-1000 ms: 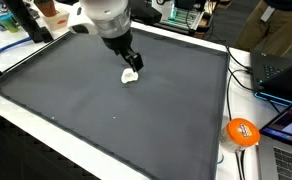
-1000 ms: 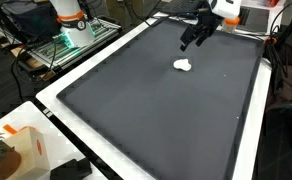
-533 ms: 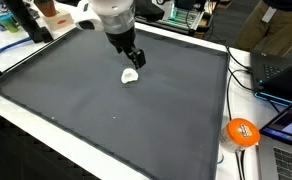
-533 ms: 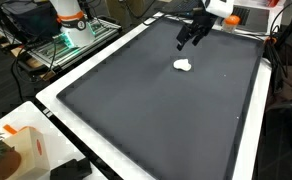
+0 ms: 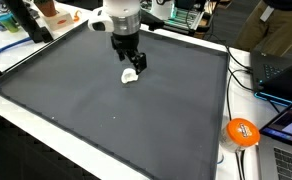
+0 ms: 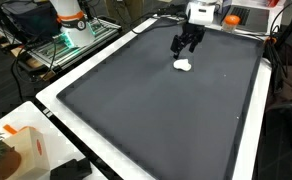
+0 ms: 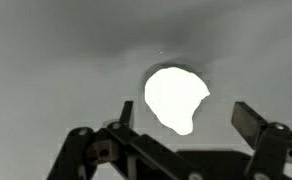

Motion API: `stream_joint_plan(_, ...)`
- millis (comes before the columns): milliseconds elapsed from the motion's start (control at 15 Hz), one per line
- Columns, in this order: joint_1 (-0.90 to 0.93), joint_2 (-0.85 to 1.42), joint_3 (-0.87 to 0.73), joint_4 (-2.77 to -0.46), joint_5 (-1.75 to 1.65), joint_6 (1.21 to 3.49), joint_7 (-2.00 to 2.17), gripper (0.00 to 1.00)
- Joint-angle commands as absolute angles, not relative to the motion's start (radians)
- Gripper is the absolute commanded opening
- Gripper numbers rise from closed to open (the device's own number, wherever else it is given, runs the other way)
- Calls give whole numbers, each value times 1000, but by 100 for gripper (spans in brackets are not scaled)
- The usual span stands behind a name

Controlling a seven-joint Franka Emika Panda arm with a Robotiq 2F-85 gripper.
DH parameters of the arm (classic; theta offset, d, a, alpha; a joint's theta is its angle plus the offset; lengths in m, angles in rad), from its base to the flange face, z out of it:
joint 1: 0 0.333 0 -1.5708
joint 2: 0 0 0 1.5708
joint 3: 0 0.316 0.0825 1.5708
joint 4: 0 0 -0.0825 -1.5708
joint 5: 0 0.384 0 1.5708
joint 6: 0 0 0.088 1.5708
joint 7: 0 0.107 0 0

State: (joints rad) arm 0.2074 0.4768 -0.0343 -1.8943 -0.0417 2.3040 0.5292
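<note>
A small white lump point(image 5: 132, 77) lies on the dark grey mat point(image 5: 96, 110), toward its far side; it also shows as a white lump point(image 6: 183, 65) in both exterior views. My gripper point(image 5: 134, 62) hangs just above it, pointing down, jaws open and empty. In the wrist view the white lump point(image 7: 176, 97) fills the middle, lying on the mat between and a little ahead of my two fingers, with the gripper point(image 7: 183, 122) spread wide and one fingertip point(image 7: 248, 120) at the right. Nothing touches the lump.
The mat has a white border point(image 5: 216, 150). A jar with an orange lid point(image 5: 242, 132) and laptops point(image 5: 276, 70) sit beside the mat's edge. Another robot base point(image 6: 71, 25) and a wire rack stand beyond the mat's far corner. A white box point(image 6: 21, 150) sits near the front.
The arm has swung round above the white lump and come to stand more upright over it. The lump has not moved. The jaws stayed open.
</note>
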Motion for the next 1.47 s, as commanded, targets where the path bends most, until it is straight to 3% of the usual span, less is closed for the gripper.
stream_joint_plan(0, 233, 326, -59, -2141, -116, 2542, 559, 100)
stream_joint_plan(67, 238, 305, -67, -2185, -139, 2613, 572, 100)
stream_joint_plan(133, 214, 390, -44, -2051, -90, 2507, 535, 100)
stream_joint_plan(600, 230, 366, -60, -2114, -116, 2593, 572, 100)
stream_joint_plan(1400, 385, 234, -290, -2473, -418, 3175, 635, 100)
